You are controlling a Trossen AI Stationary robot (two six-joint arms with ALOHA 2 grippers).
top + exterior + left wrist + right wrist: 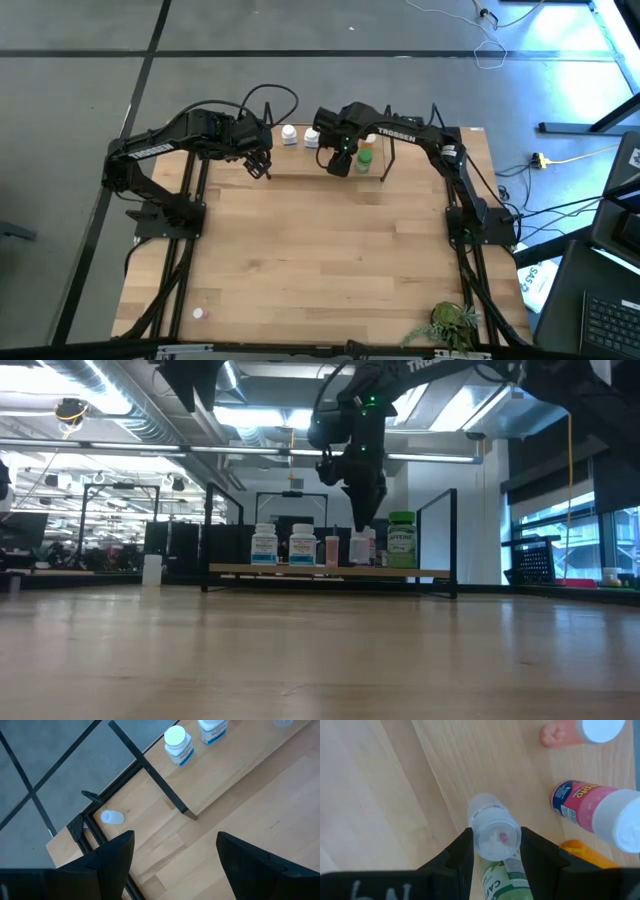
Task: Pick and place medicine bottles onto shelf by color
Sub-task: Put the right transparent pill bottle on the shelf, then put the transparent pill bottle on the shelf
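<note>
The shelf [304,148] stands along the table's far edge. On its lower board [250,569] stand two white bottles [264,545] [302,545], a pink one [332,550], a white one [361,550] and a green one [401,540]. My right gripper [495,834] points down over the board [445,770], next to the pink bottle [582,807], and is shut on a small bottle [492,832] with a clear end. My left gripper [175,865] hangs open by the shelf's left end, holding nothing. My right gripper pinches the small bottle between its two fingers [460,855], which come from above and point down. The clear round end [492,827] shows at the fingertips and the body [497,880] reaches down past them toward the board. Whether the bottle touches the board I cannot tell.
One small white bottle [111,816] sits on the table's far left corner, outside the shelf's black wire upright [160,785]. Another small white thing [198,313] lies near the front left. A leafy plant [450,322] sits at the front right. An orange bottle [585,852] stands close to the right finger.
</note>
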